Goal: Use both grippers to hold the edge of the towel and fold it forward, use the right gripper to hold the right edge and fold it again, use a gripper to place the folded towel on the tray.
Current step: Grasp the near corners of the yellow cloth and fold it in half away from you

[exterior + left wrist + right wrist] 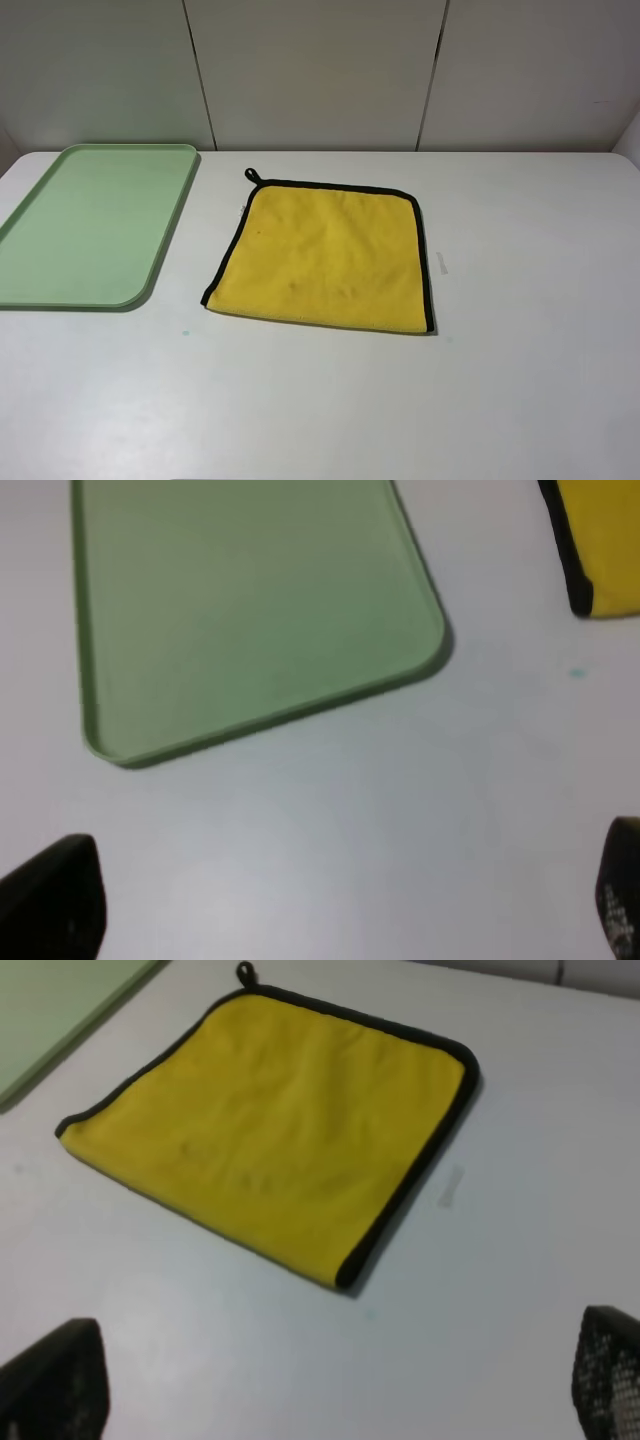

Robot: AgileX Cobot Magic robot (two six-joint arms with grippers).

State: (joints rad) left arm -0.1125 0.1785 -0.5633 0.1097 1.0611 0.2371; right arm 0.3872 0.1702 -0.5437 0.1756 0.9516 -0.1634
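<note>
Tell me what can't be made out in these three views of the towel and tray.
Left wrist: the left gripper shows only its fingertips, the rest out of frame; the towel is cut to one corner by the picture edge.
Right wrist: the right gripper shows fingertips only; the tray is cut to a corner.
Exterior high: neither gripper is in frame; the left edge cuts the tray.

The left gripper [335, 905] hung with its black jaws spread wide, only the two fingertips [50, 900] showing at the edges of its wrist view. The right gripper [330, 1380] was posed alike, jaws wide apart, its textured black fingertips [608, 1375] clasping nothing.
</note>
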